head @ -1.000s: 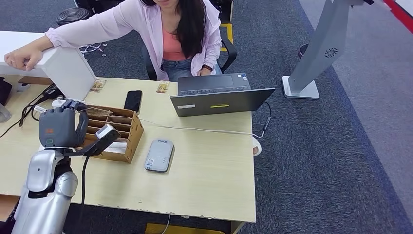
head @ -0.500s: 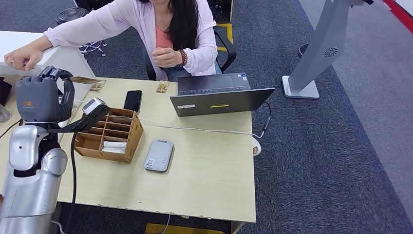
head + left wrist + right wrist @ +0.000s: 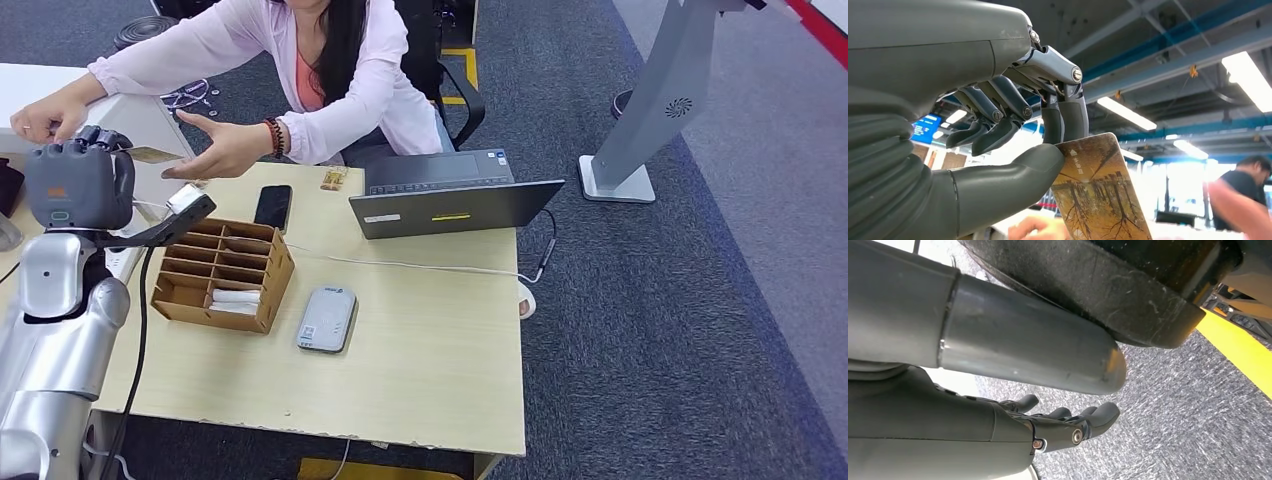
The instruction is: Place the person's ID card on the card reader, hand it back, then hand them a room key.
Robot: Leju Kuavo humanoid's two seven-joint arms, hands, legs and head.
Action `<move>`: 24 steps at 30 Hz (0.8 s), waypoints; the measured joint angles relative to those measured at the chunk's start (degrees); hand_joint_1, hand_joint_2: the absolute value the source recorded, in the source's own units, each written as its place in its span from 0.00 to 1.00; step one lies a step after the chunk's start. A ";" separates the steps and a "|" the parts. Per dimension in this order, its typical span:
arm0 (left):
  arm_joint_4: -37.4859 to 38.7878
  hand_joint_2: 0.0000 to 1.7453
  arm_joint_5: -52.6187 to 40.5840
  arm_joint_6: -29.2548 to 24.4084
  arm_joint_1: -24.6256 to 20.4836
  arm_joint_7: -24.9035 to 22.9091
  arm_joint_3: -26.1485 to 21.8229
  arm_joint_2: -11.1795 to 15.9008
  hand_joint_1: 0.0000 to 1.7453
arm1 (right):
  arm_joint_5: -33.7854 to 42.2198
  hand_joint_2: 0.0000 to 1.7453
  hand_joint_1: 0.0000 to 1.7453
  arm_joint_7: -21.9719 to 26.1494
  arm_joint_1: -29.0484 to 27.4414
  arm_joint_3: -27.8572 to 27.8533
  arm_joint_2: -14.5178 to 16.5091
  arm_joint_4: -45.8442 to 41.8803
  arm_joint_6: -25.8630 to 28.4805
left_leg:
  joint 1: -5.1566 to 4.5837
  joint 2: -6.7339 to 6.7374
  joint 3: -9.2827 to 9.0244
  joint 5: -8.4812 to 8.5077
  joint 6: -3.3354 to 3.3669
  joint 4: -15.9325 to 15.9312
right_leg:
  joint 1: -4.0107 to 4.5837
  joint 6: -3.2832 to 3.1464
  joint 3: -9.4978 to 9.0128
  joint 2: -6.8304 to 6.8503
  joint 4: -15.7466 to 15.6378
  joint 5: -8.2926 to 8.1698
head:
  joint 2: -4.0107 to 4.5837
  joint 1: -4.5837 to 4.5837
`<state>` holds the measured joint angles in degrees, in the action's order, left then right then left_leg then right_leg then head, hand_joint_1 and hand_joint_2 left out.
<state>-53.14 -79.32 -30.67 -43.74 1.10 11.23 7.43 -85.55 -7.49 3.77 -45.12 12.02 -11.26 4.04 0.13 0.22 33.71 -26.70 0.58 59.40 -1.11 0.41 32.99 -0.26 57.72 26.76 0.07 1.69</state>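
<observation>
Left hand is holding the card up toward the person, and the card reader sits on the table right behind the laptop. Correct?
Not quite. The left hand does hold the card up toward the person's hand, but in the head view the card reader lies in front of the laptop, beside the cardboard organizer.

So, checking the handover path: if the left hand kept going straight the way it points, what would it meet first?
Probably the person's open palm, just beyond the room key card that the left hand pinches; depth is hard to judge.

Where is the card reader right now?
In the head view the card reader lies flat on the desk, just right of the wooden organizer and in front of the laptop.
</observation>
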 joint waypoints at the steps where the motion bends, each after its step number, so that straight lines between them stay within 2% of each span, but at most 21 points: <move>1: 0.78 1.00 0.14 -0.22 -0.02 -0.02 -0.04 0.05 1.00 | 0.00 0.00 0.00 -0.05 0.00 0.08 0.00 0.00 -0.03 | 0.00 0.00 0.01 0.00 0.00 0.00 | 0.00 0.00 0.00 0.00 0.00 0.00 | 0.00 0.01; 5: 2.78 1.00 1.09 -1.31 0.31 0.13 -0.82 0.26 0.00 | -0.05 0.00 0.00 -0.03 0.00 0.23 0.00 0.00 -0.03 | 0.00 0.00 0.03 0.00 0.00 0.00 | 0.00 0.00 0.01 0.00 0.00 0.00 | 0.00 0.03; 24: 4.84 1.00 3.39 -2.06 2.52 0.98 -3.70 0.33 0.00 | -0.14 0.00 0.00 -0.48 0.00 0.29 0.00 0.00 0.28 | 0.00 -0.01 0.05 0.00 0.01 0.00 | 0.00 0.00 0.03 0.01 0.00 0.00 | 0.00 0.02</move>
<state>-48.30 -75.93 -32.73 -41.22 2.08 7.53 7.76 -85.69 -7.97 3.78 -44.83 12.02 -11.26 4.33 0.13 0.21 33.76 -26.70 0.58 59.40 -1.10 0.41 33.02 -0.26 57.72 26.76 0.07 1.72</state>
